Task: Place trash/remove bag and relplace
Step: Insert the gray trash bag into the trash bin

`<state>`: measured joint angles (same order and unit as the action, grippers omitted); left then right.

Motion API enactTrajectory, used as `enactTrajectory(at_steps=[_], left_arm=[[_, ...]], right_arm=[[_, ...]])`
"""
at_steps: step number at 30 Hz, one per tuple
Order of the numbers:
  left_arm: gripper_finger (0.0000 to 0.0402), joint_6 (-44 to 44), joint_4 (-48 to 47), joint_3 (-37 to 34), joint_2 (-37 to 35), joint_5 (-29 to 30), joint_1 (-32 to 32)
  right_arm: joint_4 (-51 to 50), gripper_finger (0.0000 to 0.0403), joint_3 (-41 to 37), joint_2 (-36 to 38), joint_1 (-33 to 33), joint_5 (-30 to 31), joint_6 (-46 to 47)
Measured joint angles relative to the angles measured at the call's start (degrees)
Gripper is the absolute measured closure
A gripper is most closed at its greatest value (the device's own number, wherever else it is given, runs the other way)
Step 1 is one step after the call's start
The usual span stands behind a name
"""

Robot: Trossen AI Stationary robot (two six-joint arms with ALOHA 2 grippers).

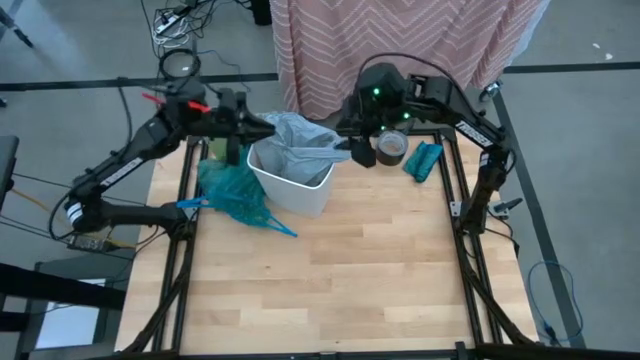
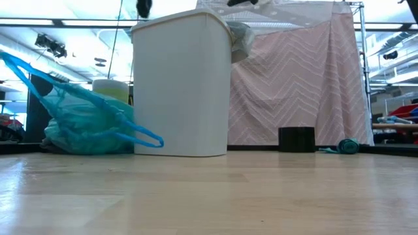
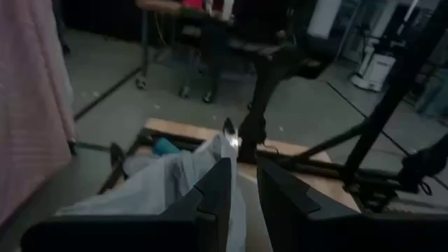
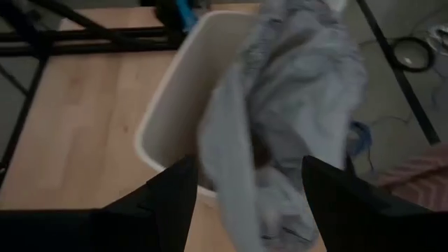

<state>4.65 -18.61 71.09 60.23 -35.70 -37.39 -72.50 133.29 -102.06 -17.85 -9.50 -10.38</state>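
Open grippers by a grey bag (image 1: 298, 137), white bin (image 1: 296, 185), teal bag (image 1: 232, 190) beside it

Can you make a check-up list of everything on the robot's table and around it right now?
Surface: wooden table, bare at the front.
Job's things: white bin upright, pale grey bag bunched over its far rim; tied teal-green bag lying beside the bin.
Clutter: dark tape roll and a teal bundle near the far right corner.
Grippers: left gripper over the grey bag, fingers slightly apart; right gripper open above the bin.
Cables: wires on the floor behind the table.
Surroundings: pink zigzag curtain behind.
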Motion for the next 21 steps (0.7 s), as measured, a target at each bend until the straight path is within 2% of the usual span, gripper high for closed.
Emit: enactTrajectory(at_steps=[3,6,9,11,16,21], left_arm=[[0.0321,-3.24,-2.01,2.01,2.15,-1.49,0.0],[0.0321,-12.65,-13.22,8.0,3.37,-0.98,0.0],[0.0321,-24.67,-28.52,16.15,5.94,5.4,0.02],[0.0319,-29.26,-35.94,21.73,8.09,9.94,0.02],[0.0305,-34.88,-46.74,30.94,13.41,13.55,0.02],[0.0283,-36.56,-49.8,32.85,16.74,13.32,2.02]], right_arm=[[-0.1,0.0158,-0.02,-0.04,1.65,0.44,-0.31],[-0.19,0.0158,-0.02,-0.04,2.55,2.27,-0.45],[-0.48,0.0155,-0.02,-0.06,3.27,2.76,-2.18],[-0.45,0.015,-0.02,-0.31,3.9,3.6,-3.61],[-0.45,0.0137,-0.02,-1.3,4.68,4.46,-4.01],[-0.86,0.0126,-0.08,-1.88,5.75,4.29,-3.5]])
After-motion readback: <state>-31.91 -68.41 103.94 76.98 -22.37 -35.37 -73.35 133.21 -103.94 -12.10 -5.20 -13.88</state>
